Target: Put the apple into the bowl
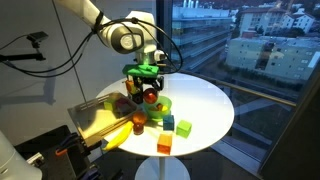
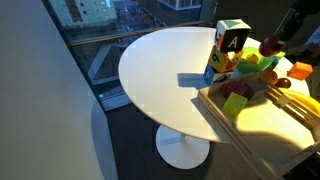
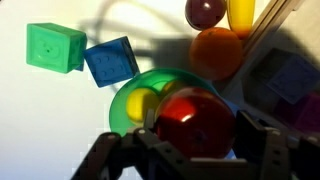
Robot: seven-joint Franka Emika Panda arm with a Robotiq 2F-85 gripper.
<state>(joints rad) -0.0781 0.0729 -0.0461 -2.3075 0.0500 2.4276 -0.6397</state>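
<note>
My gripper (image 3: 198,138) is shut on the apple (image 3: 190,112), a small round red fruit held between the two black fingers. Right below and behind it is the lime-green bowl (image 3: 124,103), with a yellow thing (image 3: 141,100) lying inside. The apple hangs over the bowl's near right part. In an exterior view the gripper (image 1: 149,88) holds the apple (image 1: 151,97) just above the bowl (image 1: 163,106) on the white round table (image 1: 205,100). Whether the apple touches the bowl cannot be told.
A green cube (image 3: 55,47) and a blue cube (image 3: 110,60) lie beside the bowl. An orange fruit (image 3: 216,50) touches its far side. A wooden tray (image 1: 92,118), a banana (image 1: 120,136) and loose cubes (image 1: 184,127) are near. A letter box (image 2: 230,50) stands on the table.
</note>
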